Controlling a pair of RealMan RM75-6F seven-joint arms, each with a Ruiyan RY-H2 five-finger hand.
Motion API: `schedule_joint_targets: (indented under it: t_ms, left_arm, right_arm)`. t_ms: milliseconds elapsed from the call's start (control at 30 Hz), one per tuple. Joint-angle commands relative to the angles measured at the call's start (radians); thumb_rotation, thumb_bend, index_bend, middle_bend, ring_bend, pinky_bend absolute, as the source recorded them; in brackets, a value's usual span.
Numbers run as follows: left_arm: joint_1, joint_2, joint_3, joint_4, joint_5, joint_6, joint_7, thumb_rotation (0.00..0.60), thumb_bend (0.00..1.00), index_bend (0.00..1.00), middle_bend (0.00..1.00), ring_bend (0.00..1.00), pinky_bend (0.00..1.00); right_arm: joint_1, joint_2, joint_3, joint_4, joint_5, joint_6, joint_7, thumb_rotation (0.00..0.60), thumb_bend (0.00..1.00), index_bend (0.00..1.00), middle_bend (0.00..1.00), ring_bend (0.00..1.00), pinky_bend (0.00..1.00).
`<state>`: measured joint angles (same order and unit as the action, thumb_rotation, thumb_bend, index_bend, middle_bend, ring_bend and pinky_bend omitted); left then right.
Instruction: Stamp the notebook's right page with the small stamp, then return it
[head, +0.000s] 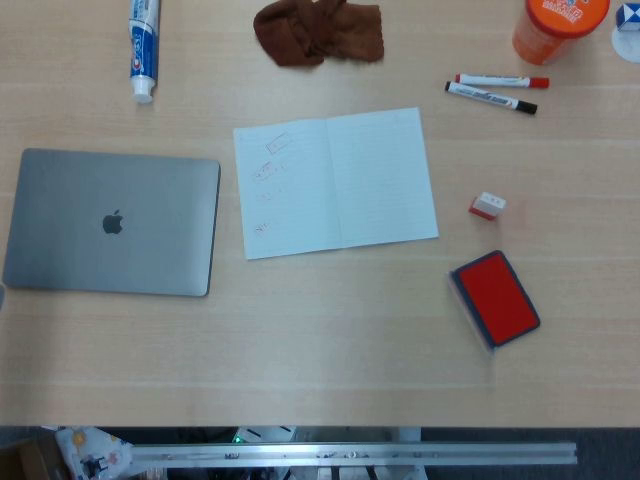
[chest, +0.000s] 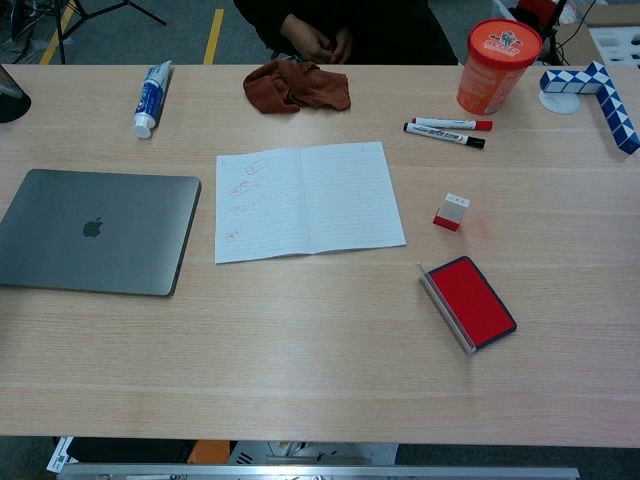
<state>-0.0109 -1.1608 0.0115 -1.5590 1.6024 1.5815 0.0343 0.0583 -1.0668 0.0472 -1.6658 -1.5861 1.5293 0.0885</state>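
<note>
- Lying open near the middle of the table (head: 320, 340), a bit toward the far edge, the notebook (head: 335, 182) shows both pages flat.
- Its left page carries a few faint red stamp marks (chest: 244, 185); the right page (chest: 352, 195) shows only ruled lines, with no mark that I can see.
- The small stamp (head: 487, 206), white with a red base, stands on the table to the right of the notebook, near it but not touching.
- The red ink pad (head: 495, 298) lies open, nearer to the front edge than the stamp, with its lid folded to its left side.
- Neither hand appears in the head view or the chest view, so I cannot tell the state of the fingers, and nothing holds the stamp.
- A closed grey laptop (chest: 95, 232) lies at the left side of the table, well apart from the notebook.
- Near the far edge are a toothpaste tube (chest: 151, 97), a brown cloth (chest: 298, 86), two markers (chest: 447, 130) side by side, and an orange tub (chest: 497, 66).
- A blue and white twist toy (chest: 600, 92) lies at the far right corner.
- A person's hands (chest: 318, 42) show just beyond the far edge, behind the cloth.
</note>
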Motion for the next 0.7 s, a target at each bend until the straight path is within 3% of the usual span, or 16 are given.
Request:
schedule_joint_targets:
  t_ms: [33,367,700]
  left_arm:
    - [0.0,0.0,0.0,0.001,-0.001,-0.001,0.0,0.6,0.28,0.0,0.0,0.1,0.13]
    - [0.0,0.0,-0.002,0.003,0.0,0.003,-0.006,0.6,0.28,0.0,0.0,0.1,0.13]
    - [0.001,0.0,-0.002,0.004,-0.005,0.0,-0.005,0.6,0.28,0.0,0.0,0.1,0.13]
  right_arm:
    - [0.001,0.0,0.0,-0.001,0.0,-0.001,-0.001,0.6,0.13,0.47,0.46,0.36,0.51]
    - [0.011,0.02,0.008,-0.024,-0.013,0.003,-0.023,0.6,0.13,0.47,0.46,0.36,0.51]
    - [0.07,0.054,0.019,-0.109,-0.018,-0.082,-0.12,0.6,0.13,0.47,0.46,0.36,0.51]
